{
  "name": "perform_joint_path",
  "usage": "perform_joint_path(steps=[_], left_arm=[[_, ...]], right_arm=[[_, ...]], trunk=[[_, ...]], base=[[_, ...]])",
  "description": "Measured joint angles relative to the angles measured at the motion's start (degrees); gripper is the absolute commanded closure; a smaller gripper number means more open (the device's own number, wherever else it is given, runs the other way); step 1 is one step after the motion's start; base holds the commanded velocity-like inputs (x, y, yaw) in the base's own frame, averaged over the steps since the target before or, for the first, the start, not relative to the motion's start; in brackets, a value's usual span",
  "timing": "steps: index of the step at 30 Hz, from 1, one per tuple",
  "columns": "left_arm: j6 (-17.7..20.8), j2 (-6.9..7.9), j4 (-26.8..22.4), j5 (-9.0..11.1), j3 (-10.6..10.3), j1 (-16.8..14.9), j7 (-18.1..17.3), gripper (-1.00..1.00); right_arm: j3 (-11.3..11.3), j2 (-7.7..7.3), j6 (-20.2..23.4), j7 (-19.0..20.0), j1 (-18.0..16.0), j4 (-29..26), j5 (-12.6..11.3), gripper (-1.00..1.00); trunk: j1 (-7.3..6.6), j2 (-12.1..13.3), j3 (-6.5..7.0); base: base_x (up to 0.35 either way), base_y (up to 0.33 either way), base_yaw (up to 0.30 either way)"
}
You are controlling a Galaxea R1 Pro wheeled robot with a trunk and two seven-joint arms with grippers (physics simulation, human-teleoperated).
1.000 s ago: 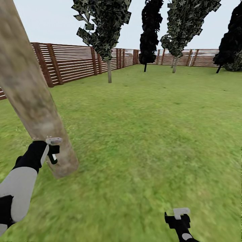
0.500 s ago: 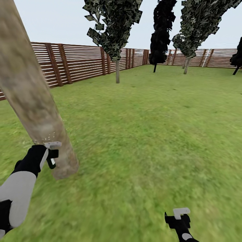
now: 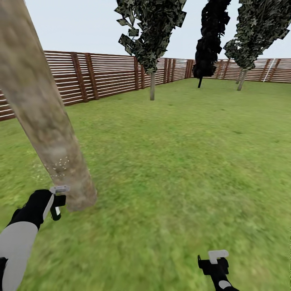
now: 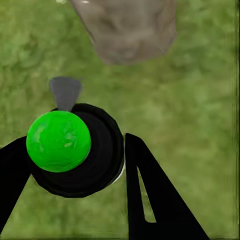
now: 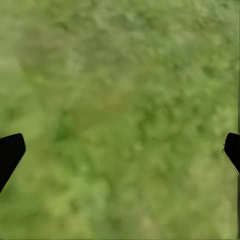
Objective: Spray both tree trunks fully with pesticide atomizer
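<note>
Green-capped pesticide atomizer [image 4: 65, 145] clamped in left end effector [image 3: 56, 201], aimed at tree trunk [image 3: 48, 133] base; right end effector [image 3: 214, 260] spread apart; spraying lower is needed next.

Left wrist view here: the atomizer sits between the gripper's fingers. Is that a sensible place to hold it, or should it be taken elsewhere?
Sensible, I'd judge. The left gripper clamps the atomizer by its round black body, one finger on each side, leaving the green cap and grey nozzle free, pointing toward the tree trunk.
</note>
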Motion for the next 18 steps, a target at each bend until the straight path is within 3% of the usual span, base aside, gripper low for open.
perform_joint_path(steps=[1,3,7,8,10,15,18], left_arm=[[-0.3,-0.04,0.0,0.0,0.0,0.6,0.0,1.0],[-4.4,-0.08,0.5,0.0,0.2,2.2,0.3,1.0],[-6.5,-0.73,5.2,0.1,0.8,2.8,2.9,1.0],[-6.9,-0.75,6.2,0.2,1.7,2.8,3.2,1.0],[-11.3,-0.69,7.6,0.0,5.8,2.9,3.8,1.0],[-12.3,-0.61,8.2,0.3,6.8,2.9,7.0,1.0],[-12.3,-0.8,8.2,0.5,6.8,2.9,7.1,1.0]], right_arm=[[-0.1,-0.06,0.0,0.0,0.0,0.0,0.0,-1.0],[0.0,-0.08,0.0,0.0,0.0,0.1,0.1,-1.0],[0.0,-0.01,0.0,0.1,0.0,0.1,0.0,-1.0],[0.0,0.01,0.0,0.1,0.0,0.1,0.0,-1.0],[0.0,0.09,0.0,0.0,0.0,0.1,0.0,-1.0],[0.0,0.18,0.0,0.0,0.0,0.1,0.0,-1.0],[0.0,0.19,0.0,0.0,0.0,0.2,0.1,-1.0]], trunk=[[0.0,0.0,0.0],[-0.01,0.0,0.0],[-0.01,0.0,0.0],[-0.01,0.0,0.0],[-0.01,0.0,0.0],[-0.01,0.0,0.0],[-0.02,0.0,0.0]], base=[[0.154,-0.26,0.003],[0.168,-0.25,0.001],[0.176,-0.243,0.018],[0.176,-0.242,0.183],[0.197,-0.234,0.253],[0.23,-0.206,0.273],[0.263,-0.171,0.259]])
